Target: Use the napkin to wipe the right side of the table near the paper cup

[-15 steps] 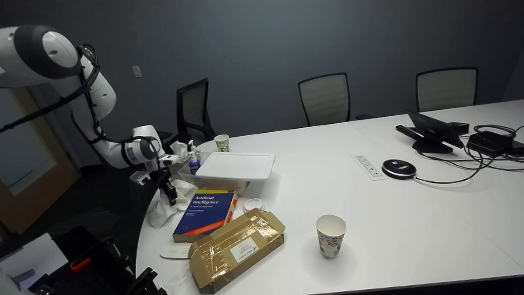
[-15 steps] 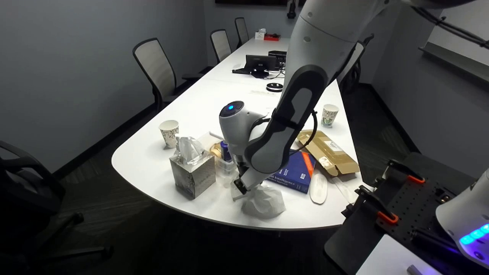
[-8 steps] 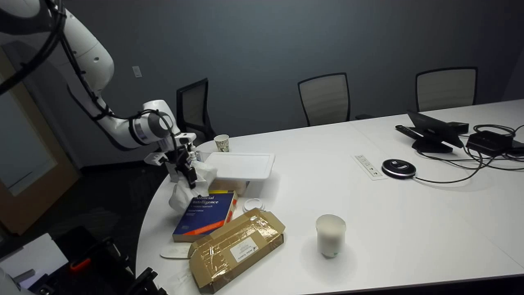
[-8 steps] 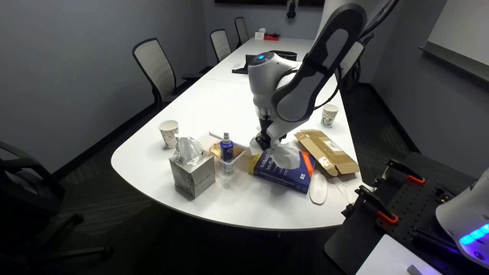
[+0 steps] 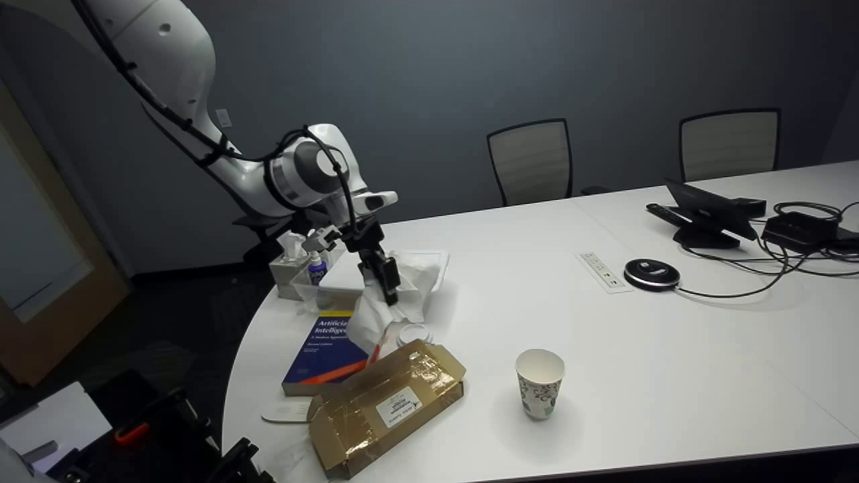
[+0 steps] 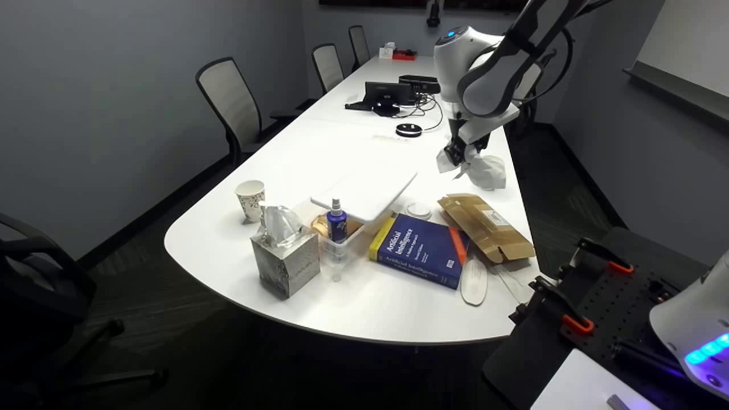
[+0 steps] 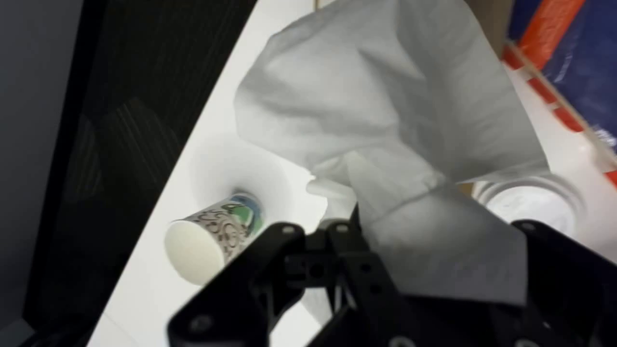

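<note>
We see the napkin [image 5: 369, 322] has just left the rounded end of the table [image 5: 671, 376] and now hangs nearer the long edge by the paper cup [image 5: 539, 386]. Gripper [image 5: 389, 290] clamped on it; we judge lowering and wiping come next.

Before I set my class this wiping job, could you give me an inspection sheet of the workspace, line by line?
Surface: white table, rounded at one end.
Job's things: napkin hanging from the pincer, contact with the table cannot be told; patterned paper cup upright.
Clutter: book, cardboard box, tissue box, blue bottle standing in a clear bin, second cup upright near the tissue box.
Pincer: shut on the napkin.
Cables: arm cable running along the arm; loose black cables on the table near the screen.
Surroundings: chairs, grey wall.
People: nothing seen.
</note>
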Controlling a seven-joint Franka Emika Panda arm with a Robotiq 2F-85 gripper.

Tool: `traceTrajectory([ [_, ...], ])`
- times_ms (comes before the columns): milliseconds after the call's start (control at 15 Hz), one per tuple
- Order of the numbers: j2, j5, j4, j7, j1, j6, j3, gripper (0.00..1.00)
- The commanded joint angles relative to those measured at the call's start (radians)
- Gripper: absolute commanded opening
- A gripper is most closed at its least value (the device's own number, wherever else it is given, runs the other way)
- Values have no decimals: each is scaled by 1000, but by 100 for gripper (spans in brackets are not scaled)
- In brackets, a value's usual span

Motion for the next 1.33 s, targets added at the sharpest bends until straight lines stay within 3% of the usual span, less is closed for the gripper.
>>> traceTrajectory([
  [0, 36, -89, 71, 12, -77, -19, -13, 3],
  [267, 136, -130, 164, 24, -154, 109, -1, 3],
  [667, 338, 45, 307, -62, -211, 463, -2, 3],
  [733, 299, 66, 249, -73, -161, 420, -42, 11],
  [1133, 356, 116, 302, -102, -171, 466, -41, 11],
  [1200, 356, 116, 303, -102, -171, 466, -41, 3],
  [1267, 376, 139, 323, -117, -182, 467, -33, 3],
])
